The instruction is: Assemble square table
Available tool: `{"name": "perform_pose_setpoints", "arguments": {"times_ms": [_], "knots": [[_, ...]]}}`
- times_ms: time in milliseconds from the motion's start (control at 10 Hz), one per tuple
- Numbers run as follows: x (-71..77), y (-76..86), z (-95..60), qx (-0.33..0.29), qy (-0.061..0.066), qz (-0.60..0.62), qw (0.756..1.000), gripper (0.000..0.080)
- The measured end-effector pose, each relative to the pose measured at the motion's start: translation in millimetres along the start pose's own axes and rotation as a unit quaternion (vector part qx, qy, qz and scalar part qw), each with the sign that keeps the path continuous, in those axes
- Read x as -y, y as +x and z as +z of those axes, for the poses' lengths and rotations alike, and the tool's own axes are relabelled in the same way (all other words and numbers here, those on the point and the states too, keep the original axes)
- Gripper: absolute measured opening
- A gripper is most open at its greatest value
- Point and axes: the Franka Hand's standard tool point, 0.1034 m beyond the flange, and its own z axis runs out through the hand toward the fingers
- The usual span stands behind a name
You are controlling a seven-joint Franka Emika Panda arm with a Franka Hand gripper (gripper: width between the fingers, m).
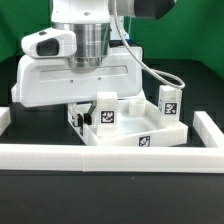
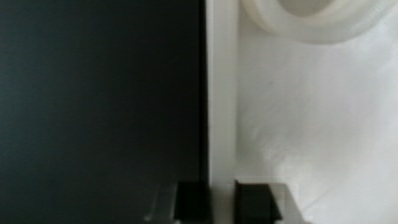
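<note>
The square table's white tabletop [image 1: 135, 128] lies flat inside the white border wall, a tag on its front edge. Its rim and pale inner face [image 2: 302, 120] fill half of the wrist view, with a round raised socket [image 2: 320, 22] at the far end. My gripper [image 2: 224, 198] is shut on the thin rim, one dark finger [image 2: 262, 200] on each side of it. In the exterior view the wide white hand [image 1: 75, 82] hangs over the tabletop's left end and the fingertips show below it. A tagged white leg [image 1: 107, 112] stands by the hand, and another leg [image 1: 170, 100] stands at the exterior view's right.
The low white border wall [image 1: 110, 157] runs along the front and turns back at both ends. The table surface [image 2: 98, 110] is black. A cable loops from the arm down toward the right-hand leg.
</note>
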Motion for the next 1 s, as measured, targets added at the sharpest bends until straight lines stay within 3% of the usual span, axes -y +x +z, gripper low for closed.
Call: {"name": "perform_pose_setpoints", "arguments": {"times_ms": [500, 700, 1000], "knots": [[-7.3, -2.2, 0.4, 0.013, -0.011, -0.159, 0.987, 0.0060], [-6.9, 15.6, 0.1, 0.014, -0.018, -0.296, 0.955, 0.0060], [-13.7, 10.9, 0.1, 0.023, -0.023, -0.363, 0.931, 0.0060]]}}
